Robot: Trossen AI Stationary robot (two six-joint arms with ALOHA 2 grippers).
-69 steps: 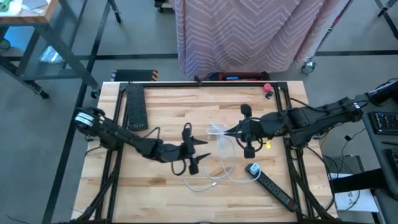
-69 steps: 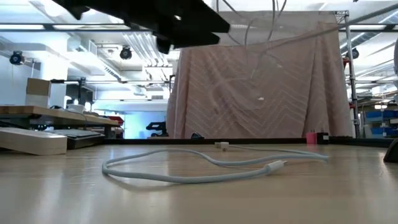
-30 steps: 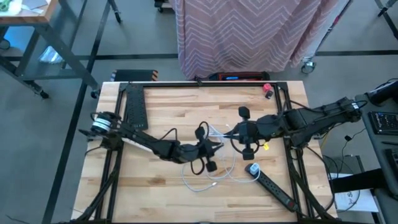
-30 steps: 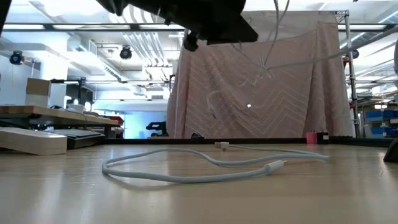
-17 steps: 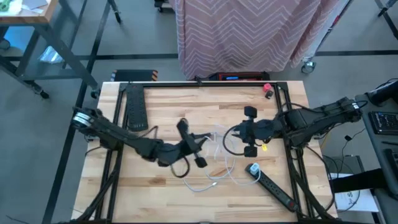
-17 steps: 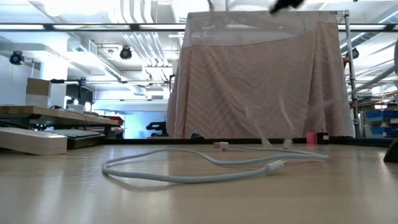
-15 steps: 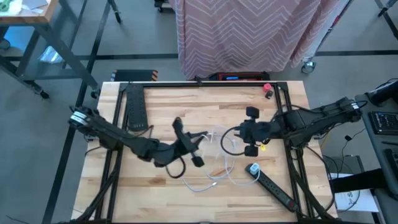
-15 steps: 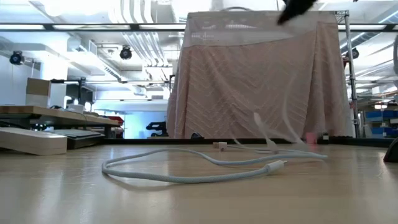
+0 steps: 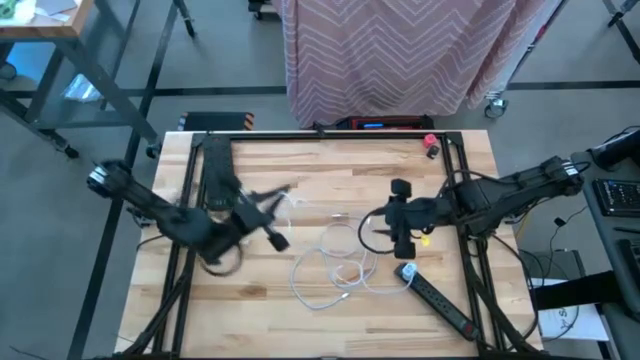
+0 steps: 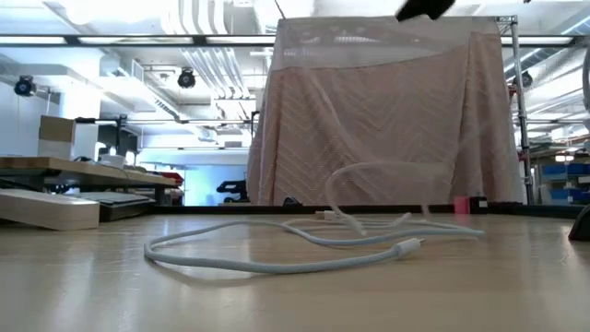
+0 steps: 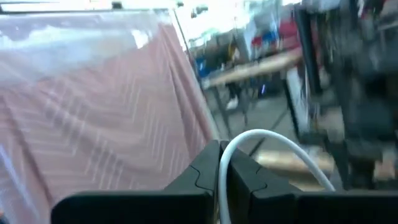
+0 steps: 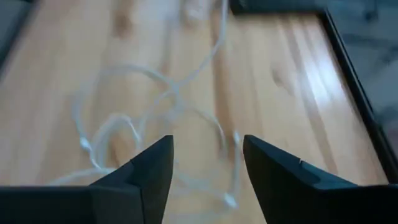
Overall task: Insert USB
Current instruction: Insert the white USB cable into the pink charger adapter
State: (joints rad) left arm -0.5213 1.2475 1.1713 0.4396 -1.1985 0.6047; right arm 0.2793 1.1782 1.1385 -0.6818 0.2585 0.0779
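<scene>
The white USB cable point(image 9: 330, 268) lies in loose loops in the middle of the table, and one connector point(image 10: 408, 246) rests on the wood. My left gripper point(image 9: 280, 197) is left of the middle, raised and shut on a strand of the cable point(image 11: 280, 140). That strand arches out past the fingertips. My right gripper point(image 9: 380, 222) stands open above the loops, right of the middle, with nothing between its fingers point(image 12: 208, 162). A black power strip point(image 9: 440, 300) with a white plug point(image 9: 405, 272) lies at the near right. My left gripper pinches one strand of the white cable point(image 11: 224, 163) between its two fingers. The fingers slant upward, toward the table's right and far side. The strand curves out beyond the fingertips in a slack arc point(image 10: 369, 171) and runs down to the loops on the table.
A second black strip point(image 9: 217, 170) lies along the far left of the table. A small red object point(image 9: 430, 142) sits at the far right corner. A pink cloth point(image 9: 400, 50) hangs beyond the far edge. Bare wood shows along the near left.
My left gripper has swung from the table's middle toward its left edge, drawing its strand of cable with it. The strands that hung in the air between the two grippers have dropped onto the table. My right gripper has backed a little toward the right edge and has no cable now.
</scene>
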